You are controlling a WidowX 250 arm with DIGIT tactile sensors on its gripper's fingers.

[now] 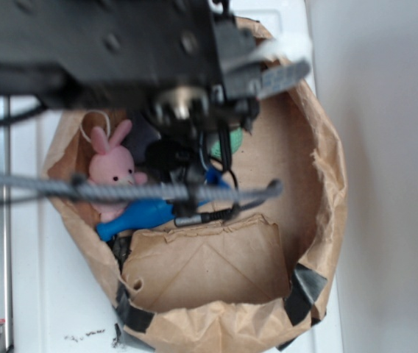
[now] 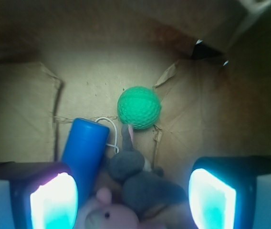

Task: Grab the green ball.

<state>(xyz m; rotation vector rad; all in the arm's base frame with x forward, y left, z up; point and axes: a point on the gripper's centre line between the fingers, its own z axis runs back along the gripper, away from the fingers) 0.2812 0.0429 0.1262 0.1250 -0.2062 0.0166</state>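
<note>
Jaws spread wide, nothing between them: in the wrist view the gripper (image 2: pixel 133 200) shows as two pads at the bottom corners, left fingertip (image 2: pixel 52 200) and right one glowing pale cyan, with a broad gap. The green ball (image 2: pixel 139 107) sits on the brown paper floor ahead of the gripper, centred in the wrist view, clear of both pads, dimpled surface plainly seen. Just beside it, lower left, stands the round end of the blue bowling pin (image 2: pixel 85 150), with a thin white loop of cord (image 2: pixel 109 129) between pin and ball. A grey plush toy (image 2: pixel 140 179) lies below the ball, one ear reaching up to touch or nearly touch it; cannot tell which. Under that, the pink bunny (image 2: pixel 111 217) is cut off by the bottom edge. The exterior view gives what the wrist cannot: the whole paper bag (image 1: pixel 319 169), rolled open on a white table (image 1: pixel 40 301), patched with dark tape (image 1: pixel 305 290) at the near rim, a folded flap lying inside. There the robot arm (image 1: pixel 106 51) is a blurred black mass across the top, cables running across the bag, and it hides nearly all of the ball; only a green sliver (image 1: pixel 220 147) shows under the wrist. Gripper fingers not readable in that view. Bunny (image 1: pixel 113 163) sits upright at left inside the bag, the bowling pin (image 1: pixel 139 217) lying slantwise below it.
</note>
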